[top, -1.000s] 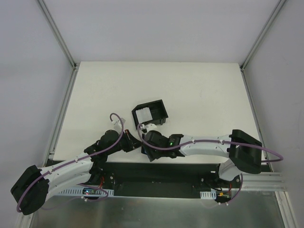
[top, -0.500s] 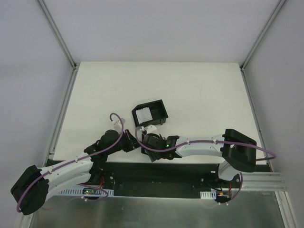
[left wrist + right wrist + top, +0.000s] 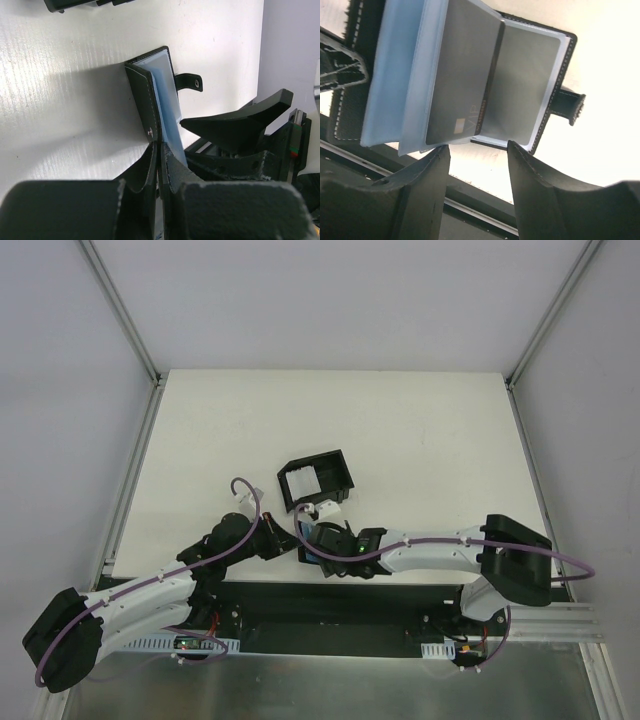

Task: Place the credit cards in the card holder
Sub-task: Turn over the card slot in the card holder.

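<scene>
The card holder (image 3: 530, 85) is a black wallet that lies open near the table's front edge, with bluish-grey clear sleeves fanned out. A grey card marked VIP (image 3: 462, 92) sits in one sleeve. My left gripper (image 3: 159, 147) is shut on the wallet's black cover (image 3: 142, 95) and holds it upright. Its snap tab (image 3: 190, 82) sticks out at the far side. My right gripper (image 3: 477, 165) is open and empty, just above the wallet's near edge. Pale credit cards (image 3: 308, 481) lie in the black box (image 3: 338, 472). Both grippers meet at the wallet (image 3: 310, 556) in the top view.
The black open-topped box stands just beyond the wallet, mid-table. The table's front edge and the dark base rail (image 3: 485, 210) run directly under the right gripper. One of the right gripper's fingers (image 3: 235, 122) reaches in beside the wallet in the left wrist view.
My right arm has shifted slightly back and forth at the wallet, ending a little to the right. The left arm and the box have not moved.
</scene>
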`<state>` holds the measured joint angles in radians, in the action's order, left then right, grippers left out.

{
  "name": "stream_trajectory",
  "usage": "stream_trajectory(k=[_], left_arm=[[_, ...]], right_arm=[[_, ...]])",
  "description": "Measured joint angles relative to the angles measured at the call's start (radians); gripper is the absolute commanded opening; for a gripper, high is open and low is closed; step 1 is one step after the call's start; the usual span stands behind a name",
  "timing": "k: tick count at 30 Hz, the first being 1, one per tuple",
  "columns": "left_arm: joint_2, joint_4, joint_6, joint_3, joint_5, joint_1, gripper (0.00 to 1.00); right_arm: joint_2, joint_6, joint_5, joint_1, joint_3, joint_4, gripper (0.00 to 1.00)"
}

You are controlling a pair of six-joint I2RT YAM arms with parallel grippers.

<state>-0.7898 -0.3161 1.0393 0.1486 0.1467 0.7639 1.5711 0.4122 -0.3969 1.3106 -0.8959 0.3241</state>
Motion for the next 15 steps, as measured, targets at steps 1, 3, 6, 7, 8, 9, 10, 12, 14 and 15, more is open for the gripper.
stream_trajectory(k=[1,3,6,7,8,9,10,12,14,15], left_arm=[[0.0,0.0,0.0,0.0,0.0,0.0,0.0],[0.0,0.0,0.0,0.0,0.0,0.0,0.0],[0.0,0.0,0.0,0.0,0.0,0.0,0.0],[0.0,0.0,0.0,0.0,0.0,0.0,0.0],[0.0,0.0,0.0,0.0,0.0,0.0,0.0],[0.0,0.0,0.0,0.0,0.0,0.0,0.0],[0.0,0.0,0.0,0.0,0.0,0.0,0.0],[0.0,0.0,0.0,0.0,0.0,0.0,0.0],[0.0,0.0,0.0,0.0,0.0,0.0,0.0],[0.0,0.0,0.0,0.0,0.0,0.0,0.0]], right_arm=[[-0.01,0.005,-0.005,-0.001,0.009,-0.001,0.51],[-0.027,0.014,-0.011,-0.005,0.022,-0.004,0.51],[-0.038,0.022,-0.012,-0.013,0.027,-0.006,0.51],[-0.039,0.023,-0.014,-0.015,0.027,-0.008,0.52],[-0.039,0.023,-0.014,-0.016,0.027,-0.008,0.51],[-0.039,0.023,-0.014,-0.017,0.027,-0.008,0.52],[-0.039,0.023,-0.014,-0.018,0.027,-0.008,0.52],[-0.039,0.022,-0.014,-0.018,0.027,-0.008,0.51],[-0.039,0.023,-0.016,-0.018,0.027,-0.005,0.5],[-0.039,0.024,-0.018,-0.018,0.027,-0.002,0.5]])
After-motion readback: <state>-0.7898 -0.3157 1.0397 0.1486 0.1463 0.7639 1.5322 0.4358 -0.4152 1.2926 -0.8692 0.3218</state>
